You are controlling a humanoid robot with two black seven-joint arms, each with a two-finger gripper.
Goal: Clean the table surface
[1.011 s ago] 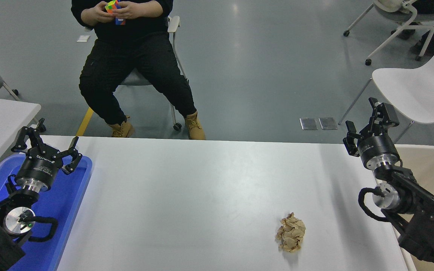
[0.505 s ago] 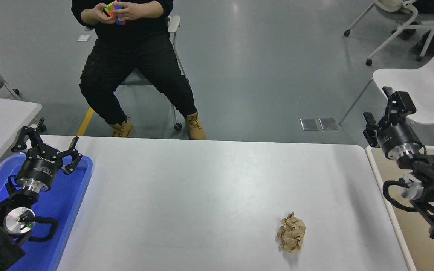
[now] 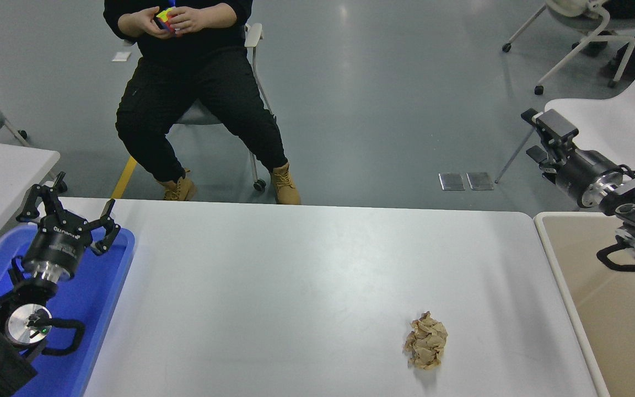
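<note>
1. We see the right gripper point(image 3: 543, 129) raised off the table's right end, over the floor; we cannot tell how wide it stands, and it carries nothing visible.
2. Below it lies a beige bin point(image 3: 598, 309).
3. On the table surface point(image 3: 295, 275) sits a crumpled paper ball point(image 3: 425, 340).
4. The left gripper point(image 3: 66, 207), fingers spread, hangs empty over a blue tray point(image 3: 97, 298).

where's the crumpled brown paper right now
In the head view the crumpled brown paper lies alone on the white table surface, toward its near right side, well below and left of the raised right gripper.
</note>
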